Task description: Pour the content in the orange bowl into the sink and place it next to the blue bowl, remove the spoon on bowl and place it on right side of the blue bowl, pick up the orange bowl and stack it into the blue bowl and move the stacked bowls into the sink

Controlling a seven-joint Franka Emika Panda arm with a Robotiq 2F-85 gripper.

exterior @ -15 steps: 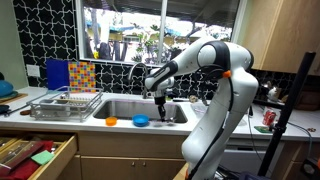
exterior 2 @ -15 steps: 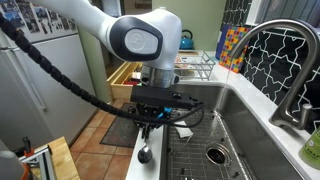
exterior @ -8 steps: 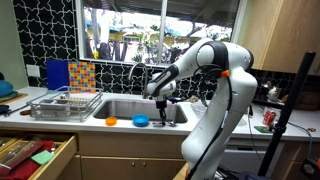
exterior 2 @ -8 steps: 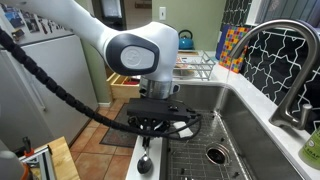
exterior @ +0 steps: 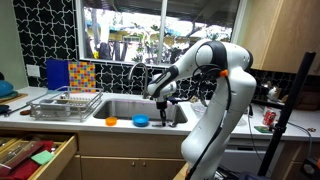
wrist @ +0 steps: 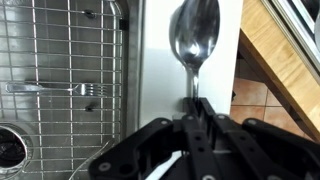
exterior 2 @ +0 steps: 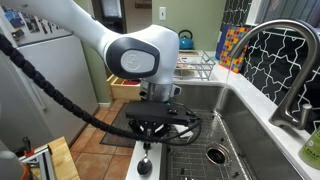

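Note:
In an exterior view the orange bowl [exterior: 111, 121] and the blue bowl [exterior: 141, 120] sit side by side on the white counter strip in front of the sink [exterior: 128, 107]. My gripper [exterior: 160, 106] hangs just right of the blue bowl, shut on the handle of a metal spoon. In an exterior view the gripper [exterior 2: 147, 137] holds the spoon [exterior 2: 144, 166] pointing down beside the sink [exterior 2: 222, 112]; the arm hides both bowls. In the wrist view the spoon [wrist: 195, 32] sticks out of the gripper [wrist: 196, 103] over the white counter strip [wrist: 158, 60].
A wire dish rack [exterior: 65, 104] stands beside the sink and also shows in an exterior view [exterior 2: 197, 64]. A fork [wrist: 86, 90] lies on the sink's wire grid near the drain [wrist: 10, 146]. A drawer [exterior: 36, 155] stands open below. A red can [exterior: 268, 118] stands on the far counter.
My gripper has sunk a little with the spoon still held. Both bowls have stayed in place.

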